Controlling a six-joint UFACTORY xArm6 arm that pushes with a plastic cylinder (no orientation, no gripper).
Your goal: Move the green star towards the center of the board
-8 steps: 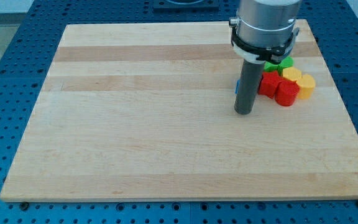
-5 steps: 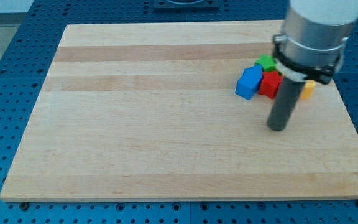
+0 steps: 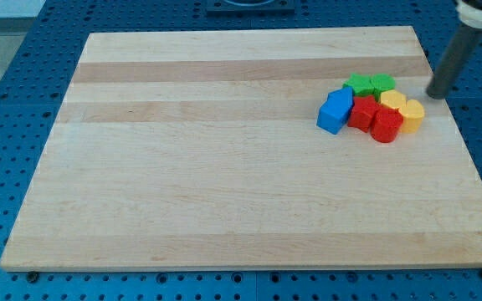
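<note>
Tip: my tip [image 3: 437, 95] rests at the board's right edge, at three o'clock from the cluster, apart from every block; a bare rod, no jaws to open or close
Rod: leans up towards one o'clock, out of the view's top-right corner
Writing: none readable
Green star [image 3: 381, 83]: at the cluster's twelve o'clock, touching a second green block [image 3: 358, 84]; right of the wooden board's [image 3: 207, 167] centre
Neighbours: blue blocks [image 3: 335, 112] at nine o'clock; red blocks [image 3: 375, 117] in the middle; yellow blocks [image 3: 403, 109] at three o'clock

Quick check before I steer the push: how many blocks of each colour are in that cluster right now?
Green: 2, the green star and a second green block
Blue: 2, one blue block and another
Red: 2, one red block and another
Yellow: 2, one yellow block and another
Total: 8
My tip is to the cluster's right, apart from it.
</note>
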